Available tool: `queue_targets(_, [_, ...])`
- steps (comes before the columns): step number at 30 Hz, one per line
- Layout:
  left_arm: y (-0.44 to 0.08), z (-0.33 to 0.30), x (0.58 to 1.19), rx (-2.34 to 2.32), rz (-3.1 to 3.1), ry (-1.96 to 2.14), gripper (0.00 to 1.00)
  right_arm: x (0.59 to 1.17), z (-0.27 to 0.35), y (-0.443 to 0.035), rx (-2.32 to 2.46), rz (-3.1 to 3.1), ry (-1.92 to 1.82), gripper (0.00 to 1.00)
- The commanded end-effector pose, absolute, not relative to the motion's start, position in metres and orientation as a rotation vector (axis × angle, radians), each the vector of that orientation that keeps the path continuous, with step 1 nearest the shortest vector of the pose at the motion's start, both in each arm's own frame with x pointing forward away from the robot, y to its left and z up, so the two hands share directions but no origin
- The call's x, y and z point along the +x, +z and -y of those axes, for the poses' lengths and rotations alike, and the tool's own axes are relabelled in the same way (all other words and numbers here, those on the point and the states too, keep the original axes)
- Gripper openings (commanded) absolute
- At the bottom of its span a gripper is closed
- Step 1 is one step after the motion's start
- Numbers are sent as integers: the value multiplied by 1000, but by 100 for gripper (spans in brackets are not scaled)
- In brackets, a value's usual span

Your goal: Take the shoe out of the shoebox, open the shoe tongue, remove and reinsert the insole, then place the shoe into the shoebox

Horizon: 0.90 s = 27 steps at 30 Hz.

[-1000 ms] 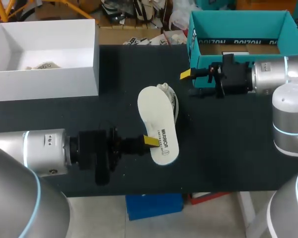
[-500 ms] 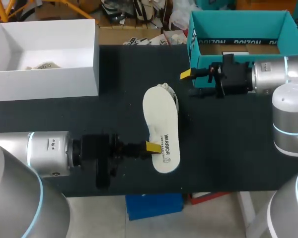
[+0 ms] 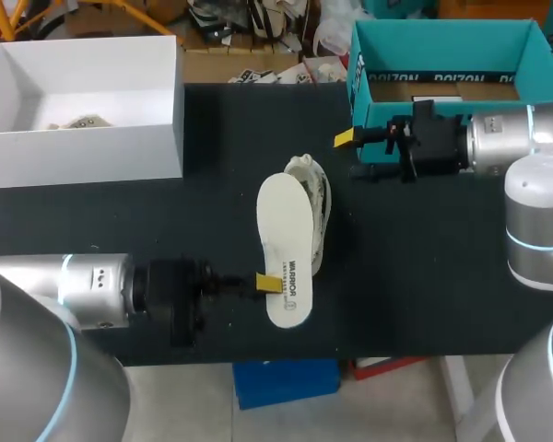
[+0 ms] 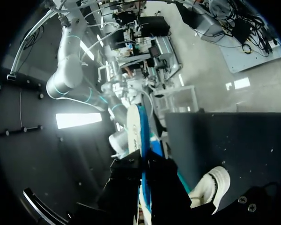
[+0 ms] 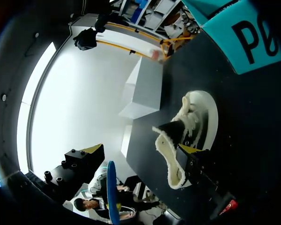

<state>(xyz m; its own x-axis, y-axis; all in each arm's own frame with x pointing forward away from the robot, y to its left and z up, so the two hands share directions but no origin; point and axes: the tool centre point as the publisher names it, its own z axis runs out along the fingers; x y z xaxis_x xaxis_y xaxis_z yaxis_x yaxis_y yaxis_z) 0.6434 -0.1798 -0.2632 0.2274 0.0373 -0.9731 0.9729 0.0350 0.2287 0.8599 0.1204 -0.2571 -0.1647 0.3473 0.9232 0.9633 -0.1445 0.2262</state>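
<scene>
From above, my left gripper [image 3: 273,283] is pinching the heel end of the insole [image 3: 284,235], lowering it flat over the shoe [image 3: 315,189], which is lying on the table [image 3: 424,267]; I judge this suits sliding it back in. My right gripper [image 3: 347,139] is waiting by the teal shoebox [image 3: 442,41], clear of the work; it is open.

Along my left wrist, the insole [image 4: 135,126] is standing edge-on, clamped from both sides, with the shoe [image 4: 214,183] beside it on the table.

From my right wrist, the shoe [image 5: 201,112] is lying ahead, its opening facing me.
</scene>
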Motion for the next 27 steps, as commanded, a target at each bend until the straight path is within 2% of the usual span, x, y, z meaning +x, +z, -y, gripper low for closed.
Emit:
queue_targets(1, [-275,184,670,1343,-1089,-1015,0,860,-122,-258,-1505,1525,-1322,100])
queue_targets(27, [-285,185,790,1456,-1172,-933,0,860,-122,-258,-1505,1525,-1322,100])
